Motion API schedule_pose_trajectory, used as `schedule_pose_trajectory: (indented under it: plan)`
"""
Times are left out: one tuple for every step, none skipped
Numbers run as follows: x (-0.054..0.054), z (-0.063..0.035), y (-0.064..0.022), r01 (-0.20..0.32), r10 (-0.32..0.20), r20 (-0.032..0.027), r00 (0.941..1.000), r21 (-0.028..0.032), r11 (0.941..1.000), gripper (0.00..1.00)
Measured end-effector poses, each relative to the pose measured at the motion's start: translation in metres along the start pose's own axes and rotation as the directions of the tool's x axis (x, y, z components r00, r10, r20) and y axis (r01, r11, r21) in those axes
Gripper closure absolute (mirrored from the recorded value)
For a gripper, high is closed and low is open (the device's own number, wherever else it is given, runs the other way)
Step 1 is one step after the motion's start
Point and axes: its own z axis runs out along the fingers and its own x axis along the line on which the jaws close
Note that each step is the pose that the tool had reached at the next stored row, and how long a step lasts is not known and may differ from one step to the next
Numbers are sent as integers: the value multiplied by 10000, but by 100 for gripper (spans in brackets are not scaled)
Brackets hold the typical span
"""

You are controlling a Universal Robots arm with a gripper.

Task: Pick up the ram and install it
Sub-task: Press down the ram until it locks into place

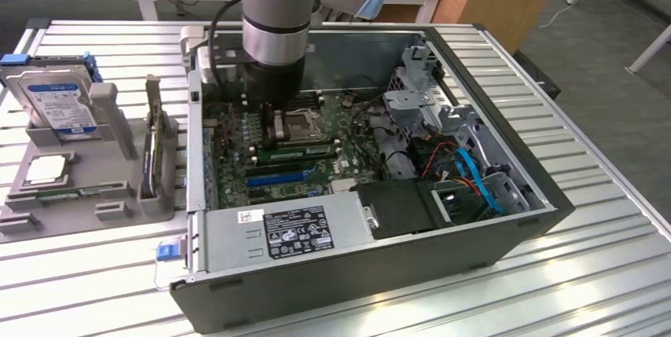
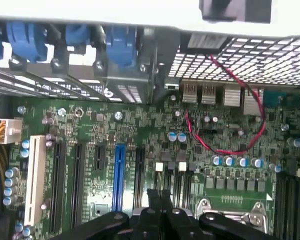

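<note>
Green board fills the case (image 1: 524,219); the claw (image 2: 160,207), pressed together and seemingly pinching nothing, hovers over it; the ram is already in its slot.

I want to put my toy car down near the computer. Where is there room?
The ribbed table is bare on the exterior view's right of the computer case and along its front. The side with the grey holder and hard drive is crowded, as is the case's inside.

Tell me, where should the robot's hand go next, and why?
Probably straight up, out of the case. The gripper hangs low over the motherboard by the processor socket. What looks like a green ram stick already lies along the memory slots, and the case walls stand close around it.
</note>
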Motion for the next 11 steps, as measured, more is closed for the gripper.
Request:
schedule_pose_trajectory:
  plan:
    - [0, 18, 0, 0, 0, 1, 10000, 1, 10000, 89]
    - [0, 36, -1, 1, -1, 0, 10000, 0, 10000, 89]
    - [0, 52, -1, 0, 0, -4, 10000, -4, 10000, 89]
    - [1, 69, 0, -1, 1, -10, 10000, -8, 10000, 89]
    - [1, 85, 0, -1, 1, -15, 10000, -11, 10000, 89]
    - [1, 88, 0, -2, 2, -14, 10000, -9, 10000, 89]
    - [-1, 82, -1, -2, 2, -7, 10000, -5, 10000, 89]
    - [-3, 52, -10, 1, -1, 12, 10000, 7, 10000, 89]
    - [-1, 20, -31, 0, 0, 7, 10000, -29, 10000, 89]
    - [4, -4, -66, -2, 2, 2, 10000, -77, 10000, 89]
    - [9, -13, -105, 0, 0, 2, 10000, -94, 10000, 89]
